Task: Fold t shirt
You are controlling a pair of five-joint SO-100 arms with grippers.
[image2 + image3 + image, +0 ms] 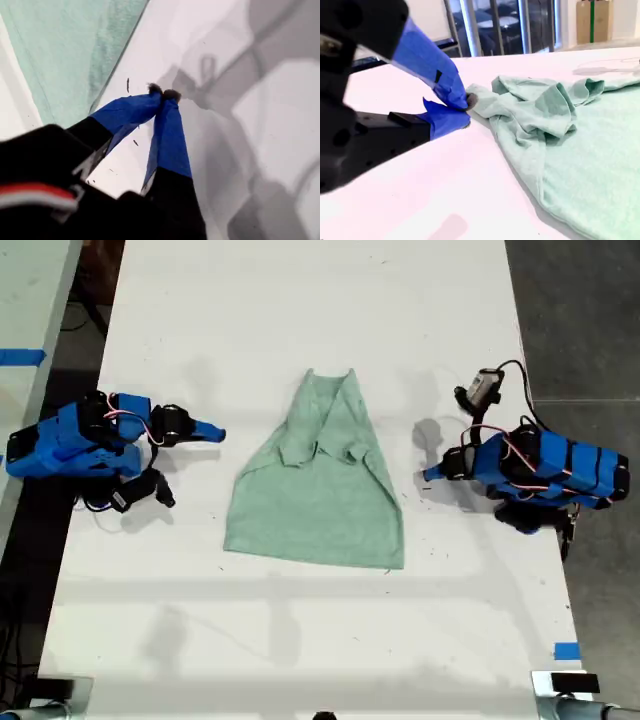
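The pale mint-green t shirt [320, 500] lies flat mid-table, collar end far, wide hem near, both sleeves folded in over the chest. My first gripper [428, 476] rests shut on the table just off the shirt's edge at the exterior view's right. Its blue-taped fingertips [162, 92] meet with nothing between them, and the t shirt [65, 50] lies a little beyond. My second gripper [218, 432] lies low at the exterior view's left, pointing at the shirt with a gap of bare table between them. Its jaws [467, 109] are shut on nothing, beside the t shirt [580, 150].
The white table [300, 640] runs the picture's length. Dark floor lies past its edge on the exterior view's right, and another table with blue tape [20, 355] stands on the left. A small camera with cables [483, 388] sits behind the first arm. More blue tape [566, 650] marks the near corner.
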